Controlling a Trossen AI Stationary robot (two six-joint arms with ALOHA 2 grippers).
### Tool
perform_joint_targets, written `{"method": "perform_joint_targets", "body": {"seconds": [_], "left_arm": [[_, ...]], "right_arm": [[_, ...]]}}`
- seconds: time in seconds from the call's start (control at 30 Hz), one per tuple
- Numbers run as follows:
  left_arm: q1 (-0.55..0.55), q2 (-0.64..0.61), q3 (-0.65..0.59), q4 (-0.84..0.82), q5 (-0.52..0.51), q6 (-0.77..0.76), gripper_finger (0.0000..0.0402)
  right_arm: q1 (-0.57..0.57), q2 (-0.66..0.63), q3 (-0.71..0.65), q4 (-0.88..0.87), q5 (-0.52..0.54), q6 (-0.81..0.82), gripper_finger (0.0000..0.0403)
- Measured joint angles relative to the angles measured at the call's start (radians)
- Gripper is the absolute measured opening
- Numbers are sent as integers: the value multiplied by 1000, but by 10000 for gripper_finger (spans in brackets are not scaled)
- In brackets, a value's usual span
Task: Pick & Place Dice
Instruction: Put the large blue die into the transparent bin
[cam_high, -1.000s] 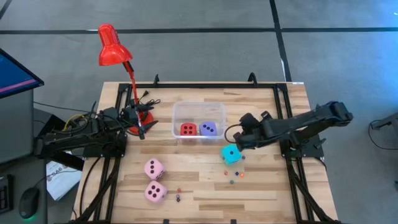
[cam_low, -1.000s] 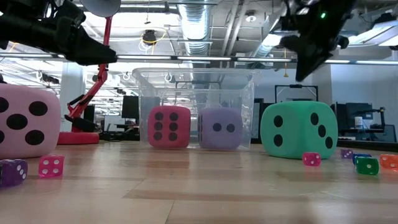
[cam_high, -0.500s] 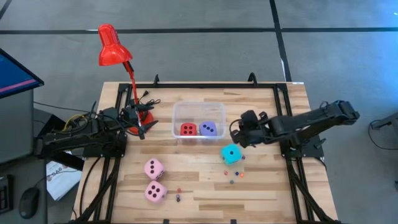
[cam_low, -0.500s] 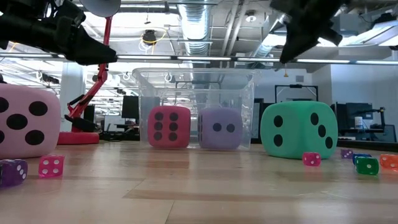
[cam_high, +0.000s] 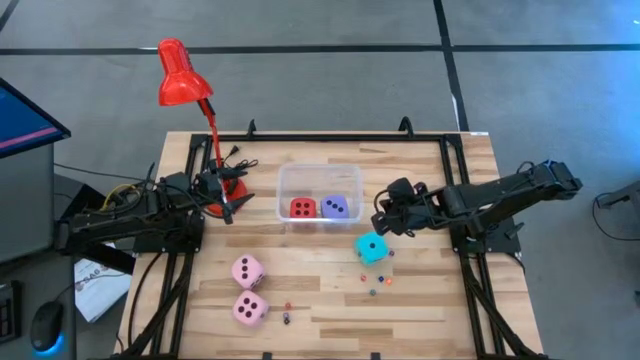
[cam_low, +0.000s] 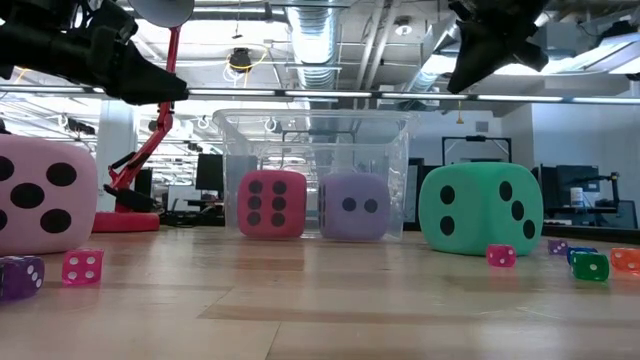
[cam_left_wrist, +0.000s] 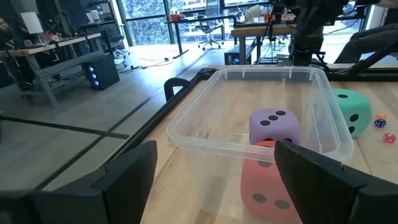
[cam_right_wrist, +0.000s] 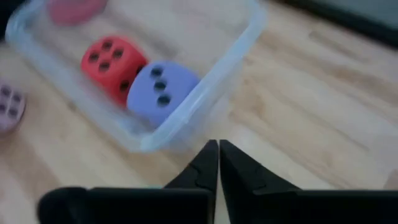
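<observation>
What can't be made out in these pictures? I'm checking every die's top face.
- Small dice, high view: too tiny to read pips.
- Second pink die: low view shows only one pink die, cut by the edge.
- Red die, left wrist view: partly behind the bin wall.

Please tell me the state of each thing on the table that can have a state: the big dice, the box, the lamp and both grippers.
red die: inside the clear box, resting.
lavender die: inside the box, beside the red one.
cyan die: on the table, outside the box, not held.
two pink dice: on the table, not held.
clear box: open, no lid.
red lamp: standing upright.
left gripper: open, empty.
right gripper: shut, empty, above the table.
</observation>
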Motion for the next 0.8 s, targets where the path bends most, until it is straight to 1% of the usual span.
{"method": "perform_joint_targets", "body": {"seconds": [0.1, 0.27, 0.37, 0.5, 0.7, 0.73, 0.8], "left_arm": [[0, 0, 0, 0, 0, 0, 314], [0, 0, 0, 0, 0, 0, 314], [0, 0, 0, 0, 0, 0, 314], [0, 0, 0, 0, 0, 0, 314], [0, 0, 0, 0, 0, 0, 314], [0, 0, 0, 0, 0, 0, 314], [0, 0, 0, 0, 0, 0, 314]], "right_arm": [[0, 0, 0, -4, -78, -32, 44], [0, 0, 0, -12, -94, 36, 122], [0, 0, 0, -18, -103, 54, 179], [0, 0, 0, -30, -140, 55, 262], [0, 0, 0, -76, -143, 110, 381], [0, 0, 0, -80, -143, 122, 390], [0, 0, 0, -81, -144, 125, 388]]}}
